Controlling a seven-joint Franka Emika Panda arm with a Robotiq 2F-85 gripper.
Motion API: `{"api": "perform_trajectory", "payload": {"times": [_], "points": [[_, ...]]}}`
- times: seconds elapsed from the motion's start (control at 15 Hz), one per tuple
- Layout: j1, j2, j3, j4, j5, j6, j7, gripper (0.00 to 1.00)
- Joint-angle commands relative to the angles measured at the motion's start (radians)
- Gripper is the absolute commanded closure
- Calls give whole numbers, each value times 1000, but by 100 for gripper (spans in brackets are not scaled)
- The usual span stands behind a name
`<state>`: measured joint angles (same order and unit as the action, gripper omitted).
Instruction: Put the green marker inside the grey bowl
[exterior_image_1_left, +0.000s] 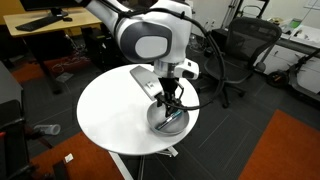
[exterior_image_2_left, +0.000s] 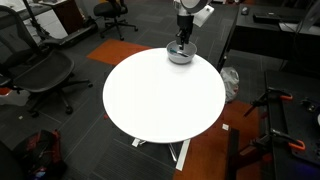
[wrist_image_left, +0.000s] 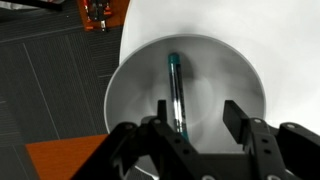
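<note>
White round bench (exterior_image_1_left: 105, 115), shown in both exterior views, with the grey bowl (exterior_image_1_left: 157, 124) seated close to one edge. Panda arm (exterior_image_1_left: 150, 40) reaching down from directly above the bowl. Inner wall of the grey bowl (wrist_image_left: 225, 80) smooth and silvery, filling most of the wrist view. Hand (wrist_image_left: 197, 118) poised just over the bowl, centred within the rim, fingers (wrist_image_left: 243, 125) spread wide and gripping nothing. Green marker (wrist_image_left: 176, 95) lying flat on the bowl floor, wholly inside the rim, close beside one finger and well apart from the opposite one. Contact with the near finger not determinable from the wrist view.

Step in hand, as judged: placement complete, withdrawal pending.

Next move, as judged:
- Raise the hand straight up out of the bowl.
- Keep the fingers spread during the lift, to avoid snagging the marker.
- Hold off any sideways travel until clear of the rim, since a knock could push the bowl toward the bench edge.
- Verify the marker at rest inside the bowl once clear.
</note>
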<state>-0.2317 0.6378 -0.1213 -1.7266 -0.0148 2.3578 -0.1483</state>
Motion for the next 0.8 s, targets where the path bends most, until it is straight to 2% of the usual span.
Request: {"api": "perform_trajectory", "payload": {"times": [0.0,0.13,0.73], "points": [[-4,-6,5,-8,16,22,22,6],[-4,-6,5,-6,16,20,21,0],[-3,2,2,4,-1,-3,8,0]]}}
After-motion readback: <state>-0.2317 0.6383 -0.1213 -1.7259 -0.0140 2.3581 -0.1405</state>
